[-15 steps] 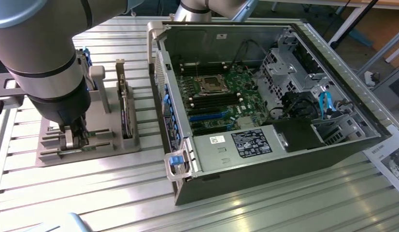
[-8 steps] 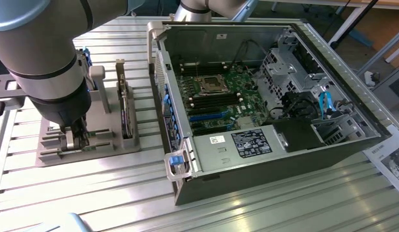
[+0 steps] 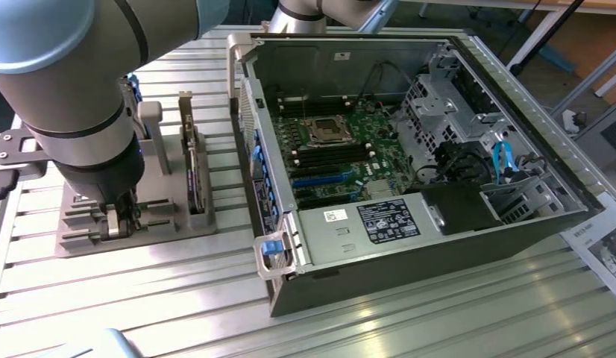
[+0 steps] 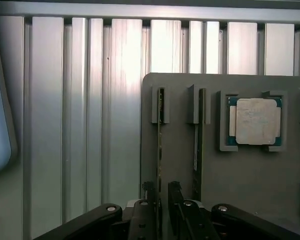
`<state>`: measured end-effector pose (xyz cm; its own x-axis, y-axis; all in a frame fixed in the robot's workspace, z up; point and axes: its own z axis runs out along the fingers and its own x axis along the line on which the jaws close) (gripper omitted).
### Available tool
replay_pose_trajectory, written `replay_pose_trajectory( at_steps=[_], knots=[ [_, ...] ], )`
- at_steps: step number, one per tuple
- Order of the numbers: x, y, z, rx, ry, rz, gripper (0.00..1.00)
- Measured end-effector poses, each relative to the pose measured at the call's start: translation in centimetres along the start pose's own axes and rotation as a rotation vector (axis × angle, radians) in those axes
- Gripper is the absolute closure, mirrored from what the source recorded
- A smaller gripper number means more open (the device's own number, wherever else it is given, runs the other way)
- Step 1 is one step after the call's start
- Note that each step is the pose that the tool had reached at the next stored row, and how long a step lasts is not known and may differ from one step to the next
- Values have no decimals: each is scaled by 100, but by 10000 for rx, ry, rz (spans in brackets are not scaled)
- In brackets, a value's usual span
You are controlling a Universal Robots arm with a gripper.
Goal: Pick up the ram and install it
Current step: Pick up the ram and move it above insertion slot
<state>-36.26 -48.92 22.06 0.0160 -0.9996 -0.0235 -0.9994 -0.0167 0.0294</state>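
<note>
The end effector [image 3: 114, 222] is low over the grey holder [image 3: 139, 227] at the exterior view's left, on the slatted worktop [image 3: 139, 298]. Its jaws are spread and grip nothing.

In the wrist view the ram [image 4: 160, 145] stands on its thin edge in a slot of the holder, directly below the end effector. One of the fingers [image 4: 149, 192] sits on each flat side of the ram, with a gap showing on both sides. The ram's long axis runs along the slot, straight out from between the jaws.

A second stick [image 4: 197, 150] stands parallel just beside the ram, and the processor chip [image 4: 254, 121] lies beyond that. The open computer case [image 3: 408, 246] is well apart, to the exterior view's right.
</note>
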Motion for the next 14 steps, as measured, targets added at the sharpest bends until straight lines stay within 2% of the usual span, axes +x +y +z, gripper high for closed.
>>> replay_pose_trajectory(
  at_steps=[5,14],
  knots=[
    [4,-2,87,0,0,0,75],
    [4,-3,90,-2,3,-119,75]
  ],
)
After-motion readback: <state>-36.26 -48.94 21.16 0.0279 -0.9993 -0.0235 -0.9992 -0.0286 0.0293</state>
